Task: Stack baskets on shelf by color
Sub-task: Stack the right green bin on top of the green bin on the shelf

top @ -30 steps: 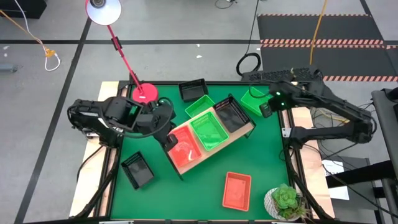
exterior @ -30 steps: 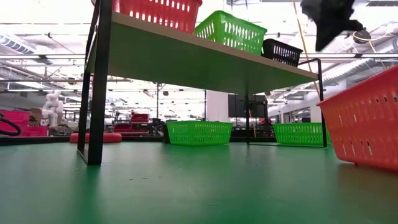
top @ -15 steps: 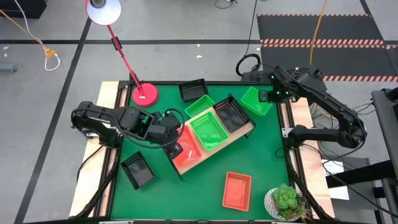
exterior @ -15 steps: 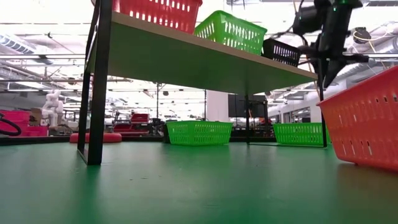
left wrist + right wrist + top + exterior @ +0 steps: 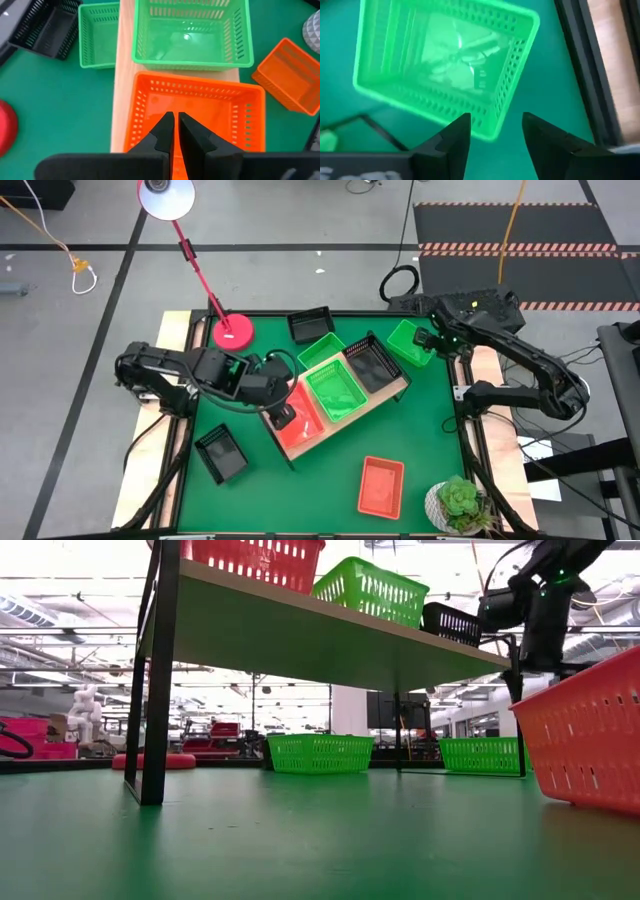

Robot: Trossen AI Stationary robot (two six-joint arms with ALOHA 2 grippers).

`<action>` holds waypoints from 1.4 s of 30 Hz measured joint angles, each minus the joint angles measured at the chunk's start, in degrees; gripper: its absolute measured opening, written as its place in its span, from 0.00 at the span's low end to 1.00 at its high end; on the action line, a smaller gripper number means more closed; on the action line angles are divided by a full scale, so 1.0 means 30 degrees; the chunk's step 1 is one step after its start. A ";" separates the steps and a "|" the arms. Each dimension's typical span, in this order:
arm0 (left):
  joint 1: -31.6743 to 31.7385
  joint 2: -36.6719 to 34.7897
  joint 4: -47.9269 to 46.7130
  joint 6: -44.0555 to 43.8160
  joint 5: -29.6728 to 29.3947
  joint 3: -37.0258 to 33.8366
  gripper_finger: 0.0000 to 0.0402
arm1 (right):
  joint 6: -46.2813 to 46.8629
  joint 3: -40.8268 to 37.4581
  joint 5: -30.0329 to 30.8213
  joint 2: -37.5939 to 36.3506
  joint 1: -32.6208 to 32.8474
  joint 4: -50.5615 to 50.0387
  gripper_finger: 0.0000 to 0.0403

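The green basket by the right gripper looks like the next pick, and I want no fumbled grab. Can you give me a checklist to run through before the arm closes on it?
1. Right gripper fingers open: ok.
2. Fingers straddling a wall of the green basket: not ok; in the right wrist view its near corner sits just ahead of the gap, not between the fingers.
3. Basket empty and upright on the table: ok.
4. Green slot on the shelf ready: ok; one green basket already sits mid-board to stack into.
5. Left gripper out of the way: not ok; it is shut above the orange basket on the shelf, next to that slot.
6. Height above the table: cannot tell.
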 joint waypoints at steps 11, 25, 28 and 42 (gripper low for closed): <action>0.0965 0.0000 0.0003 0.1751 0.0182 0.0000 0.06 | 0.2675 -0.2361 0.0646 0.0000 0.0000 0.2839 0.42; 0.0970 0.0000 0.0001 0.2303 0.1085 0.0000 0.06 | 0.4569 -0.3978 0.1341 -0.0181 0.0000 0.4341 0.02; 0.0918 0.0000 -0.0004 0.2280 0.1469 0.0000 0.06 | 0.5362 -0.3978 0.1798 -0.0826 0.0000 0.4451 0.03; 0.0037 0.0000 -0.0004 0.2138 0.1530 0.0000 0.06 | 0.5009 -0.1432 0.4193 -0.6008 0.0022 0.5774 0.01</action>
